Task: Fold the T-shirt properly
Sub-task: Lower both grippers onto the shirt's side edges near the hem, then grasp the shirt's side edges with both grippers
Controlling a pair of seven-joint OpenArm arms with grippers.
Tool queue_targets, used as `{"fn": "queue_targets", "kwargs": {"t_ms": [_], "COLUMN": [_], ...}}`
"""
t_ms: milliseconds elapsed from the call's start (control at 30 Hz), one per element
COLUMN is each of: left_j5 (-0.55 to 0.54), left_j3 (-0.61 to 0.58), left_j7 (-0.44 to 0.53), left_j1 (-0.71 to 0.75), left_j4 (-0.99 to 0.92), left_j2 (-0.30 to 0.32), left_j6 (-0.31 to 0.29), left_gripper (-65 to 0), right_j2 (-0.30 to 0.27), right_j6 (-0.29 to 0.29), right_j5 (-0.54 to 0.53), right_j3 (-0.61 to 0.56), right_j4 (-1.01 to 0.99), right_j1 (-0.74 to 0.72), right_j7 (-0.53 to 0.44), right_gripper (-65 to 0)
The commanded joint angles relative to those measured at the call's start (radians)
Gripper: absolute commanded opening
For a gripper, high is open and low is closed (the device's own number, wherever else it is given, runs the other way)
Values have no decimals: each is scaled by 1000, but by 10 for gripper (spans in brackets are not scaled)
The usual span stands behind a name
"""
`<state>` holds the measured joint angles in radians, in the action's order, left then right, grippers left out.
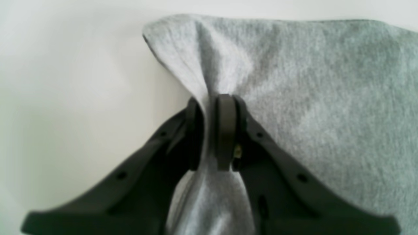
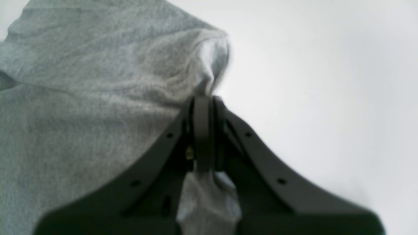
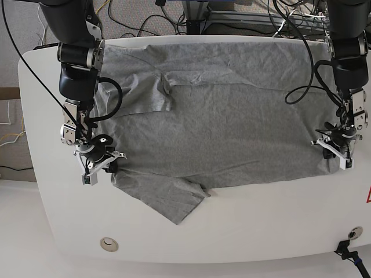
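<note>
T-shirt (image 3: 232,121): spread unfolded on worktop (image 3: 261,231), left gripper (image 3: 335,141) and right gripper (image 3: 95,156) jaws each clamped on an edge, folding barely begun.

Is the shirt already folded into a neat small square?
No. In the base view the T-shirt lies spread wide and wrinkled across the table, with one sleeve sticking out toward the front edge.

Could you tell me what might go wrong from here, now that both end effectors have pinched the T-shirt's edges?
1. Both the left end effector and the right end effector grip only a small pinch of the T-shirt, so the fabric might slip out during a lift.
2. One sleeve lies loose toward the table's front edge; it could drag or bunch and spoil the fold.
</note>
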<state>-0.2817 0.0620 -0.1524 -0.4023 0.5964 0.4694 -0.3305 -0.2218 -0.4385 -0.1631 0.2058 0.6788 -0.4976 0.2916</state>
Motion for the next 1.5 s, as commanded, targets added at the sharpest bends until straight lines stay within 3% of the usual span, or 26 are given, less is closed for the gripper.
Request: {"fn": "queue_targets", "kwargs": {"t_ms": [0, 133, 367, 500, 700, 1067, 1133, 1267, 1300, 1367, 1467], "left_j5": [6, 5, 5, 5, 5, 9, 11, 11, 11, 11, 8], "left_j3": [5, 6, 8, 9, 124, 186, 186, 186, 184, 183, 115], "left_j7": [-23, -28, -28, -28, -29, -68, -72, -72, -72, -72, -72], "left_j1": [-14, 10, 61, 92, 179, 204, 153, 78, 69, 62, 16], "left_j4": [40, 124, 254, 296, 392, 385, 331, 213, 202, 190, 161], "left_j2": [15, 15, 15, 21, 22, 39, 39, 41, 39, 38, 36], "left_j6": [1, 1, 1, 1, 0, 0, 0, 0, 0, 0, 0], "left_gripper": [-587, -587, -587, -587, -587, -583, -534, -262, -220, -177, -175], "right_j2": [-6, -8, -14, -14, -15, -21, -21, -20, -20, -20, -20], "right_j6": [-3, -3, -1, -1, -1, -3, -3, -3, -3, -3, -3], "right_j5": [9, 4, 3, 4, 6, 6, 6, 4, 4, 6, 6], "right_j3": [1, 1, 4, 5, 5, 5, 5, 5, 5, 5, 5], "right_j4": [5, 80, 241, 338, 473, 531, 531, 529, 529, 529, 529], "right_j1": [-20, -16, -13, 33, 99, 153, 153, 153, 153, 153, 153], "right_j7": [24, 30, 156, 179, 272, 278, 277, 277, 277, 277, 277], "right_gripper": [-650, -650, -650, -650, -650, -650, -650, -650, -650, -650, -650]}}
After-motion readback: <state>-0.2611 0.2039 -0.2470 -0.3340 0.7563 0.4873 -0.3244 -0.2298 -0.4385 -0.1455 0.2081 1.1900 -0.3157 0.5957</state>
